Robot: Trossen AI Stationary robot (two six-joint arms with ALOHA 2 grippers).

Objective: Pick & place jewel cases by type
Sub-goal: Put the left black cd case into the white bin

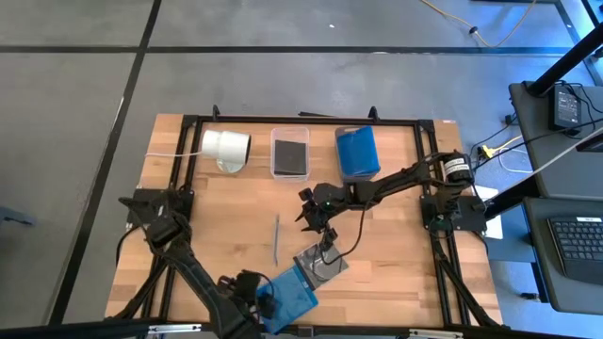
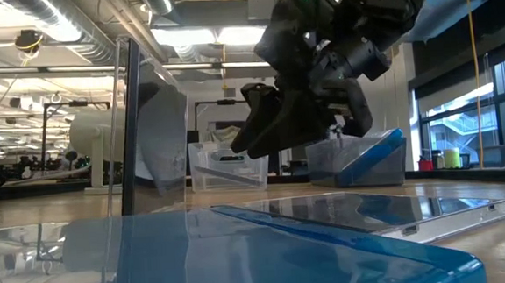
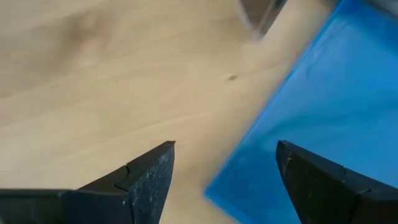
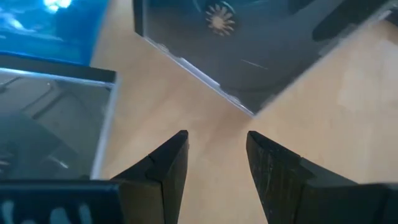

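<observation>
Jewel cases: the dark one (image 1: 320, 262) on the table (image 1: 396, 254) looks light, stiff, slick, brittle. My right end effector (image 1: 314, 218) hovers nearby, narrowly open and empty; I'd pinch a thin edge.

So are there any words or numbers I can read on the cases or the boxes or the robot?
None can be read anywhere.
Blue jewel case near the left gripper: plain, no print.
Dark jewel case below the right gripper: only a round hub shows, no words.
Two bins and white cylinder: no label visible.
Keyboard beside the table: keys too small to read.
</observation>
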